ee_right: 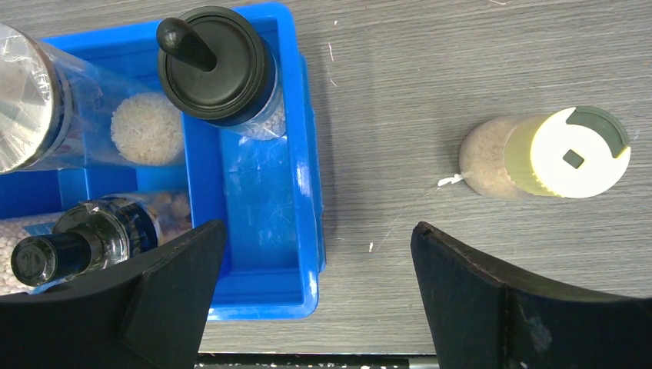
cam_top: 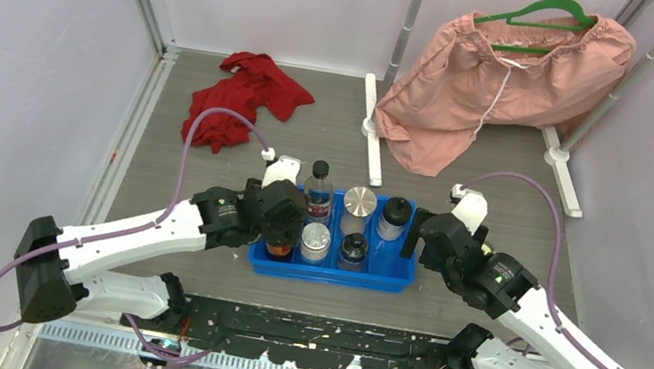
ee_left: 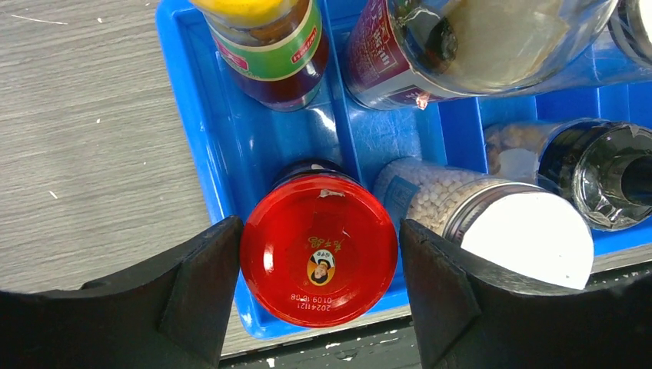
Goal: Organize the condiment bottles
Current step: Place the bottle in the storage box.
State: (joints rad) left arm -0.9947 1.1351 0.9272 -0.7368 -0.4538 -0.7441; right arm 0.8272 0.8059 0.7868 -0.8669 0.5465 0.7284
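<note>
A blue tray [cam_top: 387, 281] holds several condiment bottles. A red-capped jar [ee_left: 319, 250] stands in its front-left compartment, and my left gripper [ee_left: 319, 231] is open with its jaws close on either side of the cap. Beside the jar stand a yellow-capped bottle [ee_left: 269, 46] and a jar of white beads [ee_left: 430, 200]. My right gripper [ee_right: 317, 229] is open and empty over the tray's right rim [ee_right: 307, 154]. A black-capped bottle [ee_right: 219, 65] stands in the back-right compartment. A beige bottle with a pale yellow cap [ee_right: 538, 157] stands on the table to the right of the tray.
A red cloth [cam_top: 242, 98] lies at the back left. Pink shorts on a green hanger [cam_top: 503, 84] hang at the back right from a rack with white feet [cam_top: 371, 142]. The walls stand close on both sides.
</note>
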